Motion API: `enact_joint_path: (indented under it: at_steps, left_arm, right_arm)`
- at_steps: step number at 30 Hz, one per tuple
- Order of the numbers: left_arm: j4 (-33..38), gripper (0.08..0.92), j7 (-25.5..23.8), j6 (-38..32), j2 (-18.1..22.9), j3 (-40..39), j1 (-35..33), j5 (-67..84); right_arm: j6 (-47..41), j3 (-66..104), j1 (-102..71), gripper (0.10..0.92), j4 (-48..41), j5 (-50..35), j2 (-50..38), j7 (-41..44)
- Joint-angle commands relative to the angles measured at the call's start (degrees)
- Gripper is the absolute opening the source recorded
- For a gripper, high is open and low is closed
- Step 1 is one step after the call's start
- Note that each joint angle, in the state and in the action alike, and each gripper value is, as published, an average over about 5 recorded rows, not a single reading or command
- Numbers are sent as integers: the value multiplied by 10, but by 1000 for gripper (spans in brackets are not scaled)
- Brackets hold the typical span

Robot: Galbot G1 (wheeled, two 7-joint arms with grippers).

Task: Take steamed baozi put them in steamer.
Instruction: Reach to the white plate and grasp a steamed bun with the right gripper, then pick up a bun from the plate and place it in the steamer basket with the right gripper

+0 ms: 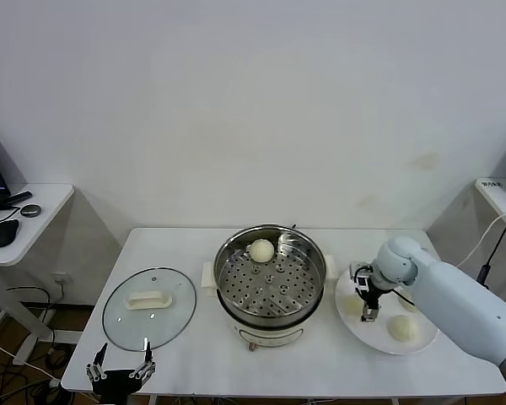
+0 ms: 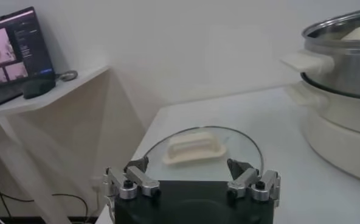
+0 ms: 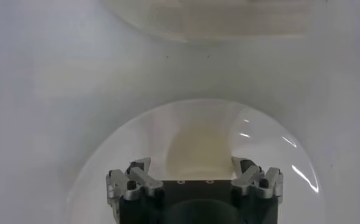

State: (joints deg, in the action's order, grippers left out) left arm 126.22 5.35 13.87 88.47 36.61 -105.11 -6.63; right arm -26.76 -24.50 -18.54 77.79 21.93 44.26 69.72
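Note:
The steamer (image 1: 270, 283) stands mid-table with one baozi (image 1: 261, 250) on its perforated tray at the far side. A white plate (image 1: 379, 333) to its right holds a baozi (image 1: 402, 328) near the front. My right gripper (image 1: 369, 297) points down over the plate. In the right wrist view it (image 3: 190, 162) is open, with its jaws on either side of another baozi (image 3: 195, 146) on the plate (image 3: 107, 164). My left gripper (image 1: 121, 369) is parked open at the table's front left corner.
A round glass lid (image 1: 149, 308) with a white handle lies left of the steamer, just beyond my left gripper (image 2: 187, 164); it also shows in the left wrist view (image 2: 216, 135). A side desk (image 1: 34, 211) with a laptop stands at the far left.

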Motion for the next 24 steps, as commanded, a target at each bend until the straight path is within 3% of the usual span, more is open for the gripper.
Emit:
enact_joint_path:
  at_steps: [1,11,17,24]
  left_arm:
    - [0,823,0,0,0,-1,0,-1]
    - [2,823,1,0,0,-2,-3,-1]
    - [3,823,0,0,-1,-7,3,-6]
    - [7,823,1,-2,2,-14,13,-18]
  right_arm:
    - [-1,3,-3,766,-1,1,2,-6]
    - [-3,11,-4,521,11,-7,-13,-4]
    - [-18,0,55,497,44,-59,-52,5]
    - [-48,-132,300,500,111,-194,-102,49]
